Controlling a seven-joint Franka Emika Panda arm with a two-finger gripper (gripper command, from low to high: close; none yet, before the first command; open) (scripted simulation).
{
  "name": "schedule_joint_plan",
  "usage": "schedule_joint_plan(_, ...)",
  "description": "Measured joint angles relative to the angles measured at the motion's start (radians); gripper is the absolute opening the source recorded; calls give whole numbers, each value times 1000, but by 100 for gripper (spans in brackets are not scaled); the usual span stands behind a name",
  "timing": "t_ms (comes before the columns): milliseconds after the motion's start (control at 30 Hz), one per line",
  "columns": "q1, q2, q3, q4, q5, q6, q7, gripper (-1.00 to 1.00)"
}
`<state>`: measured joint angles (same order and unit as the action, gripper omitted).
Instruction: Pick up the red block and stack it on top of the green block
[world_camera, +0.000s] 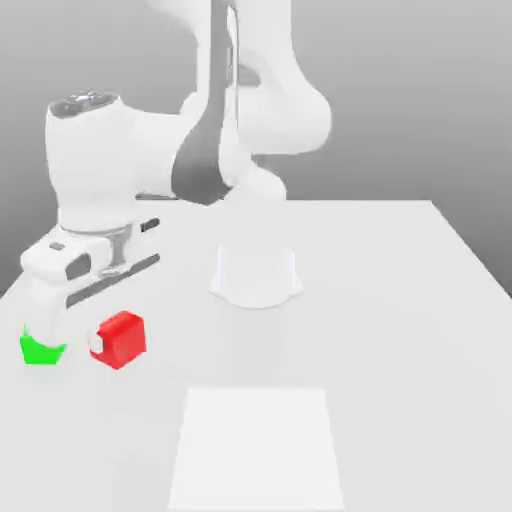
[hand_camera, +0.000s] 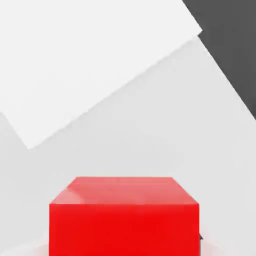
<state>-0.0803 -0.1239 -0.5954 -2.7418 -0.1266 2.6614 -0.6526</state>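
White table (world_camera: 400, 330) under a grey backdrop: in the exterior view we see the gripper (world_camera: 70, 335) lowered beside the green block (world_camera: 42, 349), its finger touching the red block (world_camera: 120, 339), a plain matte cube held in the gripper above the table. The jaws are closed on the red block. In the hand view, the red block (hand_camera: 124, 220) sits close below the camera, held between the fingers.

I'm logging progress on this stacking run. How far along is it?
Nothing is stacked yet. The red block is held in the gripper, off the table, beside and apart from the green block. In hand: the gripper holds the red block, one finger against its side, the block close up in the hand view. Left: carry, place on green.
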Motion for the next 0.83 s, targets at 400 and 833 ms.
schedule_joint_plan(400, -146, 134, -198, 26, 185, 45, -330, -100)
schedule_joint_plan(833, -219, 311, -61, 45, 517, 152, -569, -100)
